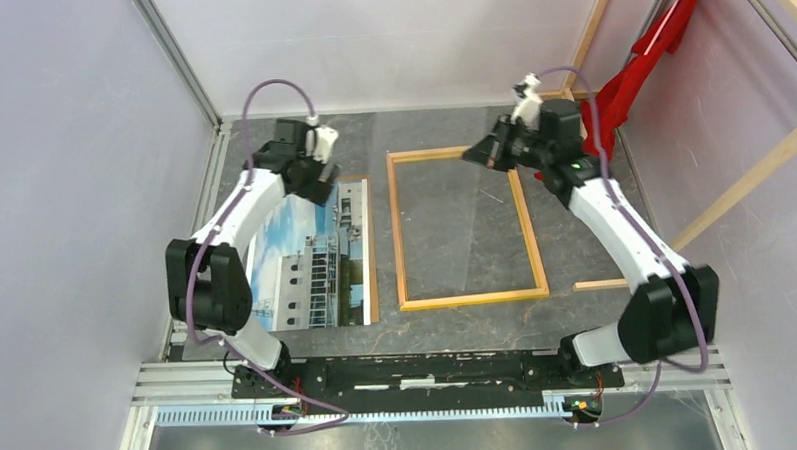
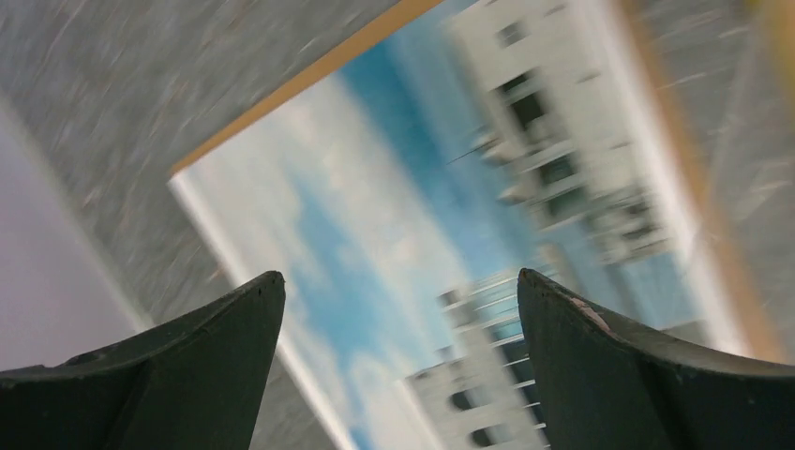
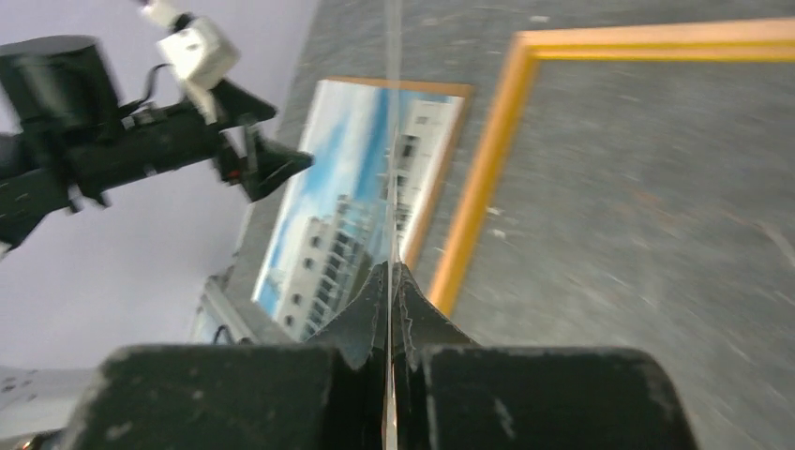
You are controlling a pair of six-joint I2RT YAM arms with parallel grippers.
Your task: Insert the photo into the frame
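The photo [image 1: 310, 253], a white building against blue sky, lies face up on a brown backing sheet [image 1: 371, 248] at the left of the table. My left gripper [image 1: 318, 186] hovers over its far end, open and empty; in the left wrist view [image 2: 401, 277] the photo [image 2: 394, 216] fills the space between the fingers. The frame [image 1: 396, 235] lies flat in the middle, its opening bare. My right gripper [image 1: 470, 156] is above the frame's far rail, shut [image 3: 389, 272] on a thin clear sheet [image 3: 391, 141] seen edge-on. The frame rail [image 3: 478, 178] and photo [image 3: 347, 197] lie beyond.
Bare wooden beams with a red cloth [image 1: 649, 56] lean at the back right. Pale enclosure walls close in the left, back and right. A metal rail [image 1: 430, 369] with the arm bases runs along the near edge. The left arm [image 3: 122, 141] shows in the right wrist view.
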